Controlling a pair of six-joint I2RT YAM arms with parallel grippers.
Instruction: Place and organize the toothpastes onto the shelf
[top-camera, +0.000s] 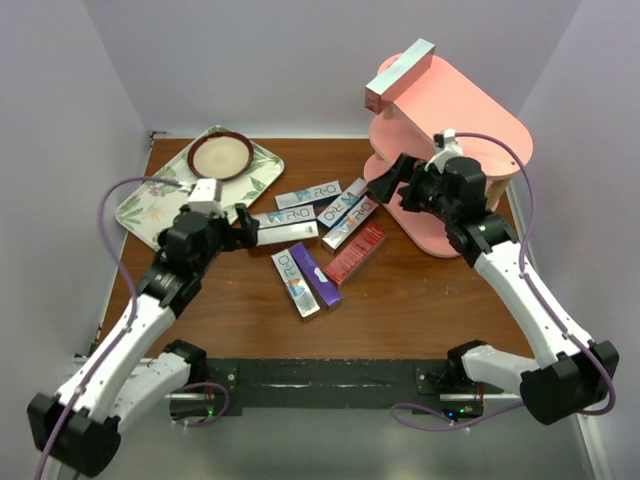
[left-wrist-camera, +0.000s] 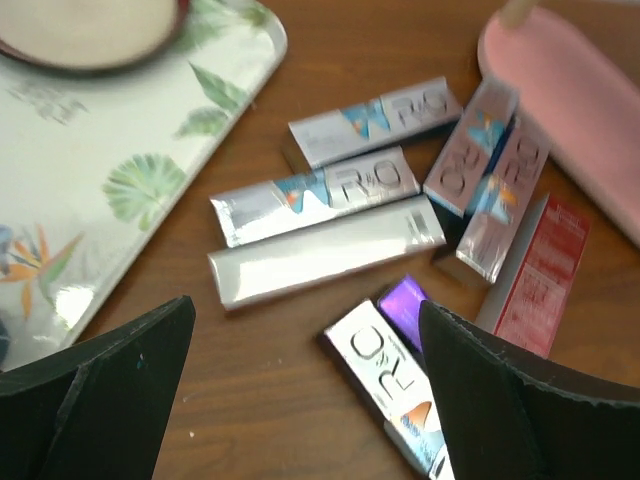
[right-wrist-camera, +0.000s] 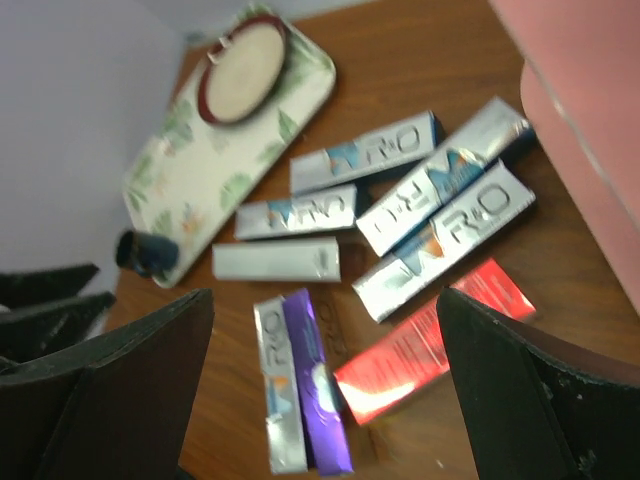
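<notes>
Several toothpastes lie scattered on the wooden table: silver R.O boxes (top-camera: 308, 194), a plain silver one (top-camera: 288, 234), a red one (top-camera: 354, 253) and a purple one (top-camera: 322, 277). One more silver-red box (top-camera: 400, 75) rests on top of the pink shelf (top-camera: 470, 120) at the back right. My left gripper (top-camera: 243, 228) hovers open at the left end of the pile, empty; a silver R.O box (left-wrist-camera: 395, 390) lies below it in the left wrist view. My right gripper (top-camera: 388, 182) stands open and empty in front of the shelf, above the pile, with the red box (right-wrist-camera: 430, 345) beneath.
A leaf-patterned tray (top-camera: 160, 205) sits at the back left and carries a dark-rimmed bowl (top-camera: 220, 155). Grey walls close in the table on three sides. The shelf's lower board (left-wrist-camera: 570, 80) reaches close to the right-hand boxes.
</notes>
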